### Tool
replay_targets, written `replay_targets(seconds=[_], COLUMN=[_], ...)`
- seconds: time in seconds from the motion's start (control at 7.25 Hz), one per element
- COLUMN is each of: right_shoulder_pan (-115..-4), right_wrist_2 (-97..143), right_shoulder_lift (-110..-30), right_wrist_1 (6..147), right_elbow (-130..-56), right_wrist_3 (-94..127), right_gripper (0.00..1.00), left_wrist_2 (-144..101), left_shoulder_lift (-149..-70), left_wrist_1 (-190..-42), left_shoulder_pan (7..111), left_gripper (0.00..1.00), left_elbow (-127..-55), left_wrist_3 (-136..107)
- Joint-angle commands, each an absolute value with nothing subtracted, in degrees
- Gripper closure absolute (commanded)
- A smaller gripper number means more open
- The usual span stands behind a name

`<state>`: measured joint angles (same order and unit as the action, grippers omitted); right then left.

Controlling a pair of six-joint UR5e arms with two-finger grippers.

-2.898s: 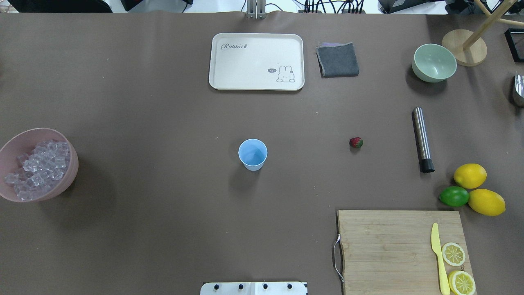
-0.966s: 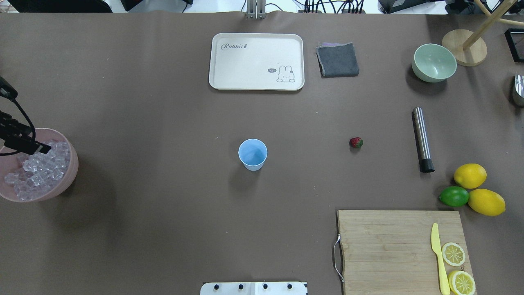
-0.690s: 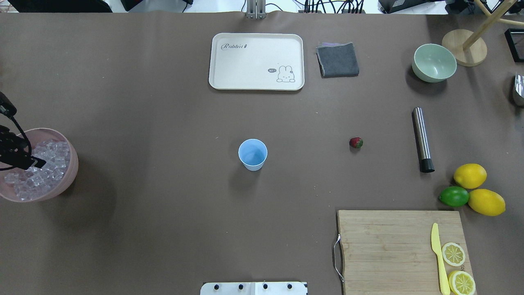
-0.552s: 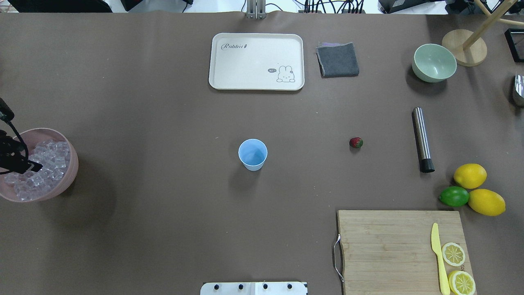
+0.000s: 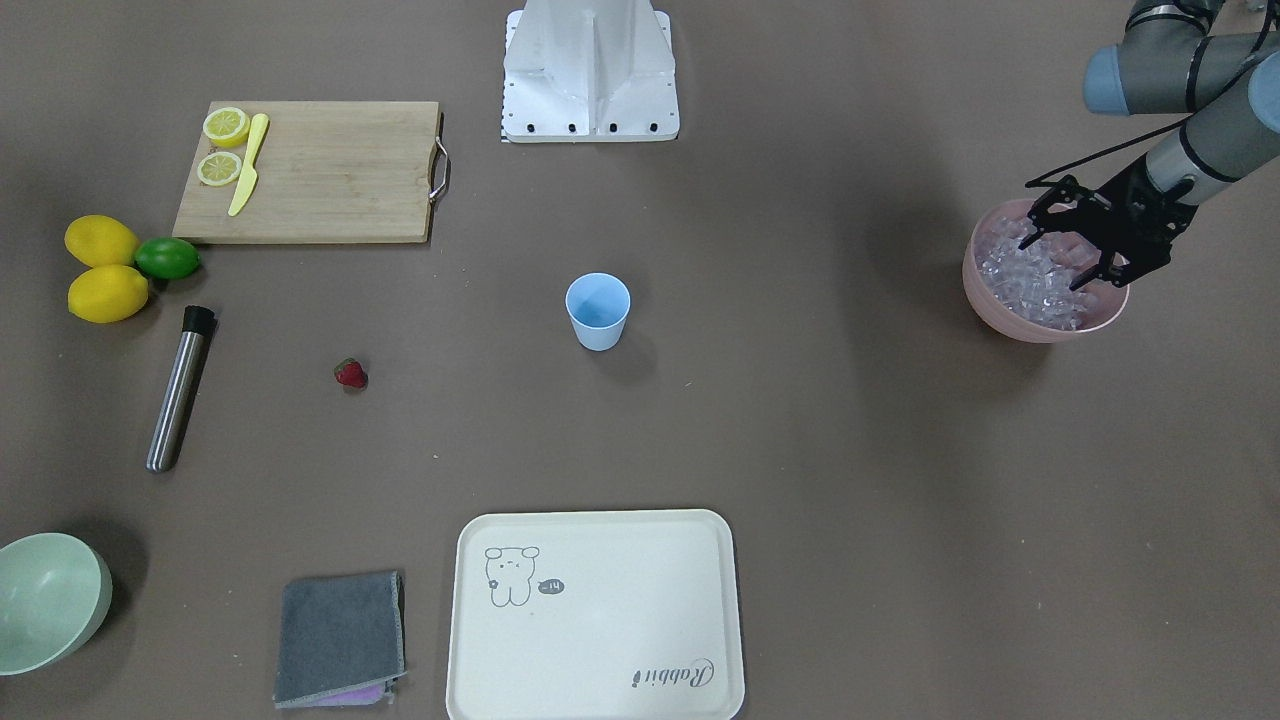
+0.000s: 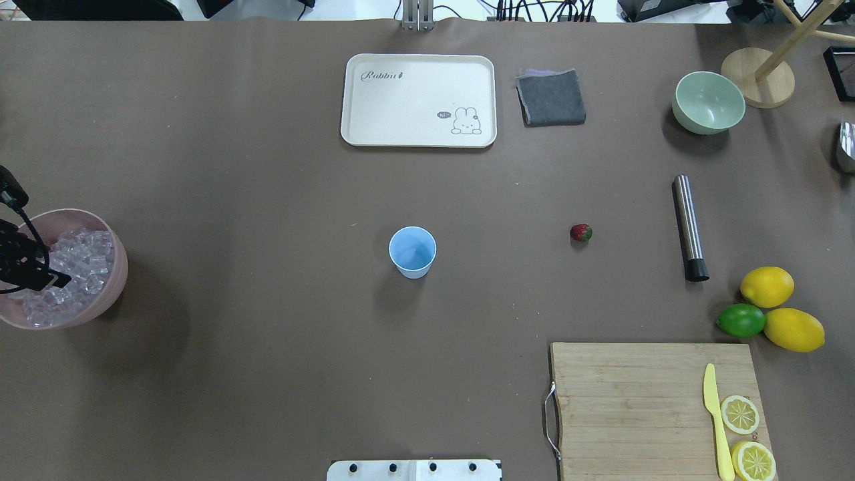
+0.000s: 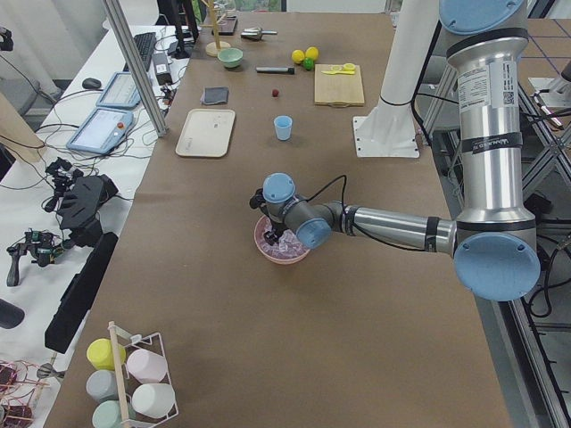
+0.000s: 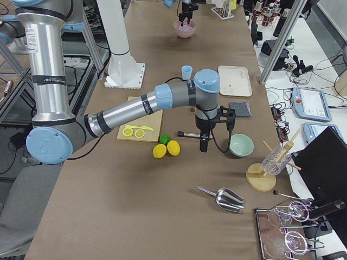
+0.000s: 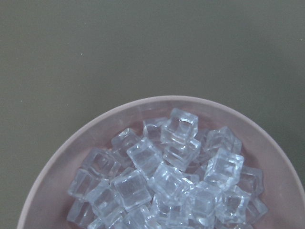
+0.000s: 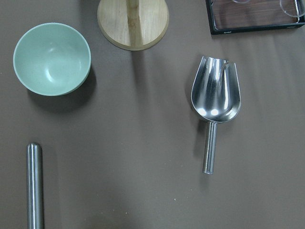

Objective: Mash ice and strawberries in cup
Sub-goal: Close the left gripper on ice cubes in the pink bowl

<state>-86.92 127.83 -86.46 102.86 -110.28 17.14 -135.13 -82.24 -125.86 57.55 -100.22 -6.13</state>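
Sinking my left gripper [image 5: 1050, 262] into the ice [image 5: 1035, 292] this past second, jaws wide and empty; pinching comes next.

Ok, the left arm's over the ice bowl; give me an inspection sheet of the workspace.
surface: brown table cover, lies flat.
job's things: ice heaped in pink bowl; cup upright mid-table, apparently empty; strawberry on the table, apart from cup.
clutter: tray, grey cloth, green bowl, steel rod, lemons, lime, cutting board, scoop.
grippers: left pincer open above the ice; right pincer near the steel rod, open.
cables: bundle behind far table edge.
surroundings: side bench with tablets.
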Motion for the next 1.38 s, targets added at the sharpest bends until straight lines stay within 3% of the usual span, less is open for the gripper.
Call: replay_targets(seconds=[0.0, 0.69, 0.97, 1.24], right_shoulder_pan=[-86.9, -86.9, -86.9, -86.8], right_wrist_2=[127.8, 127.7, 128.0, 127.9], right_shoulder_lift=[-86.3, -85.8, -85.8, -85.0], right_wrist_1=[102.8, 102.8, 102.8, 102.8], right_elbow=[-110.3, -110.2, -110.4, -110.0], right_wrist_3=[17.1, 17.1, 17.1, 17.1], right_gripper=[0.00, 0.00, 0.00, 0.00], left_wrist_2=[-134.5, -132.6, -132.5, -132.5], left_shoulder_lift=[-82.6, -83.1, -83.0, -82.8], left_wrist_1=[-125.8, -125.8, -125.8, -125.8], left_shoulder_pan=[56.8, 56.5, 56.1, 56.1], left_gripper=[0.03, 0.03, 0.48, 1.00], left_elbow=[-99.9, -98.0, -98.3, -98.6], left_wrist_3=[-6.2, -6.1, -6.1, -6.2])
